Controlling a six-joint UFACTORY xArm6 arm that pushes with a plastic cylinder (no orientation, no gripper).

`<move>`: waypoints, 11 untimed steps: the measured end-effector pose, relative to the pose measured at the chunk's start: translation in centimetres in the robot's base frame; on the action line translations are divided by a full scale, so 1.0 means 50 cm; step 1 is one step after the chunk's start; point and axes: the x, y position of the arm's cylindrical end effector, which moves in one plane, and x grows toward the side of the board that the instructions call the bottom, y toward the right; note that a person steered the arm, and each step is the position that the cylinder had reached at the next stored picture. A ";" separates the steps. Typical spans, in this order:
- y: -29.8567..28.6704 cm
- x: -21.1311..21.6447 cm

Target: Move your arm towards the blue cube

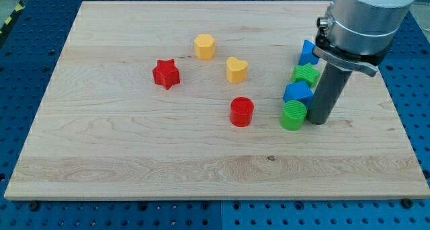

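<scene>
red, yellow, green and blue blocks (297, 92) on a pale, seemingly wood-grained board (134, 156).

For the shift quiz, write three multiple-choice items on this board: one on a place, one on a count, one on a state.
1. Where is my tip?
A. At the view's left edge
B. Just to the view's right of the green cylinder
C. Beside the red star

2. How many blocks lie on the board?
A. Six
B. Eight
C. Ten

3. How does the red cylinder stand?
A. Alone, touching no block
B. Pressed against my tip
C. Stacked on a yellow block

Answers:
1 B, the rod ends close beside the green cylinder.
2 B, two red, two yellow, two green and two blue.
3 A, bare wood shows all around it.
</scene>
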 end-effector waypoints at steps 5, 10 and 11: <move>-0.401 0.021; -0.230 -0.152; -0.222 -0.152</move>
